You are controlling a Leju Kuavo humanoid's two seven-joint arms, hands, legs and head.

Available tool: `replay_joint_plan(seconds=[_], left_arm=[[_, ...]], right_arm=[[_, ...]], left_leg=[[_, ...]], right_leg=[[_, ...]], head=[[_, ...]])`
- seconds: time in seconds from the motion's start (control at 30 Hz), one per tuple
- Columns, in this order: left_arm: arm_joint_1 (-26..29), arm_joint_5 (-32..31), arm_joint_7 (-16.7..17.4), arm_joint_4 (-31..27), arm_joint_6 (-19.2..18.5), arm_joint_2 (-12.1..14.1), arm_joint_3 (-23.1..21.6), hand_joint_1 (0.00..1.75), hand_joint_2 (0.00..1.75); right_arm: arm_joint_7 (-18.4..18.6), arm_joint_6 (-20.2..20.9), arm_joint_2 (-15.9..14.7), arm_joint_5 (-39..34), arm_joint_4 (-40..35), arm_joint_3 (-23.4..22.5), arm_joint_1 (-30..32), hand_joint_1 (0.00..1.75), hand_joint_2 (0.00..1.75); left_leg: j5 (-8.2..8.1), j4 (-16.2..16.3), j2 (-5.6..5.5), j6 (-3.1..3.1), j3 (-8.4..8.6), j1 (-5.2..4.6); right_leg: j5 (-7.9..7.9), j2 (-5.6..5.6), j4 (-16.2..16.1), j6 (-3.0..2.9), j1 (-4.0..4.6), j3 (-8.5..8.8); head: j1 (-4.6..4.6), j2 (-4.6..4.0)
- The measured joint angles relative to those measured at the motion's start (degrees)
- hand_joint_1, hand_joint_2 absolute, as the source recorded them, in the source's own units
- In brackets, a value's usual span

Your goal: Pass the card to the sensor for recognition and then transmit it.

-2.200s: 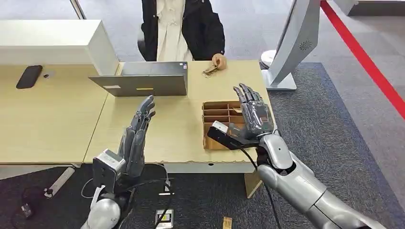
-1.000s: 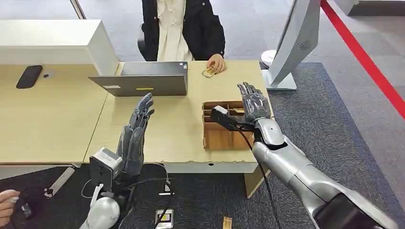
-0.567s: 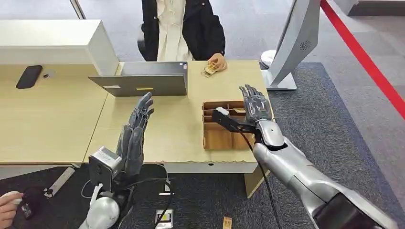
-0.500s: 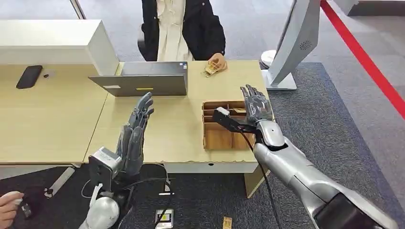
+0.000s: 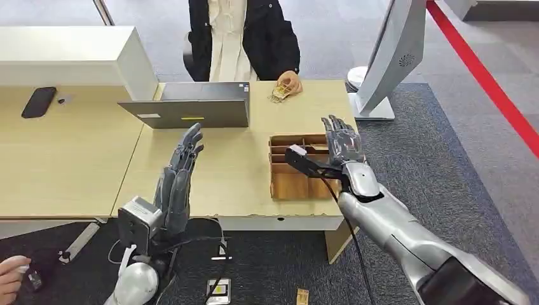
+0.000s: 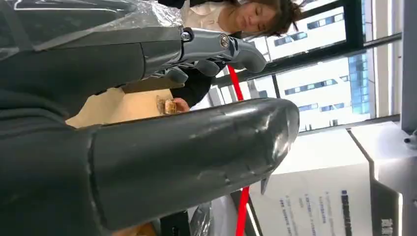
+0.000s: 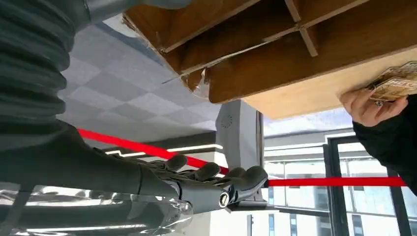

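The right hand [image 5: 344, 142] is spread wide over the cardboard tray [image 5: 286, 184], ready to take something. The left hand [image 5: 180, 175] waits, flat and bare. A person's hand [image 5: 290, 81] holds the card [image 5: 278, 93] at the desk's far edge.

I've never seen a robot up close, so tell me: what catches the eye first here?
Two silver arms reach over a pale desk, the left hand and right hand both open with fingers spread. The right hovers over a cardboard tray. Across the desk, a seated person's hand holds a card.

Head view looks down over the desk [image 5: 76, 165]; both wrist views, close and apparently turned, share its far edge.
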Motion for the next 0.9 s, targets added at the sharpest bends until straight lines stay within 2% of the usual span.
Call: replay_joint_plan(seconds=[0.33,0.37,0.4,0.43,0.47,0.53,0.9], left_arm=[[0.0,-0.6,0.0,-0.5,0.2,0.0,0.0,0.00,0.00],[0.0,-0.7,0.0,-0.5,0.2,0.0,0.0,0.00,0.00],[0.0,-0.7,0.0,-0.5,0.2,0.0,0.0,0.00,0.00],[0.0,-0.8,0.0,-0.7,0.3,0.0,0.0,0.00,0.00],[0.0,-0.9,0.1,-0.8,0.3,0.0,0.0,0.00,0.00],[0.0,-0.9,0.2,-1.0,0.5,0.0,0.0,0.00,0.00],[0.5,-1.1,0.3,-1.5,1.0,0.1,0.1,0.00,0.00]], right_arm=[[-0.2,0.2,0.4,0.0,0.5,0.2,0.0,0.00,1.75],[-0.2,0.2,0.5,0.0,0.5,0.2,0.0,0.47,1.75],[-0.4,0.3,0.6,0.0,0.5,0.2,-0.1,1.34,1.75],[-0.5,0.4,0.7,0.0,0.5,0.3,-0.2,1.54,1.75],[-0.6,0.7,0.9,0.0,0.6,0.3,-0.3,1.64,1.75],[-0.9,1.0,1.1,0.0,0.8,0.3,-0.5,1.75,1.75],[-1.3,2.4,2.1,-0.3,2.0,1.2,-1.5,1.75,1.75]], left_leg=[[0.00,0.0,0.00,0.00,0.00,0.00],[0.00,0.0,0.00,0.00,-0.01,0.00],[0.00,0.0,0.00,0.00,0.00,0.00],[0.00,0.0,0.00,0.00,0.00,0.00],[0.00,0.0,0.00,0.00,0.00,0.00],[0.00,0.0,0.00,0.00,0.00,0.00],[0.00,0.0,0.00,0.00,0.00,0.00]], right_leg=[[0.00,0.00,0.0,0.00,0.00,0.00],[0.00,0.00,0.0,0.00,0.00,0.00],[0.00,0.00,0.0,0.00,0.00,0.00],[0.00,0.00,0.0,0.00,0.00,0.00],[0.00,0.00,0.0,0.00,0.00,0.00],[0.00,0.00,0.0,0.00,0.00,0.01],[0.00,0.00,0.0,0.00,0.00,0.00]], head=[[0.00,0.00],[0.00,0.00],[0.00,0.00],[-0.02,0.00],[0.00,0.00],[-0.02,0.00],[0.00,0.00]])
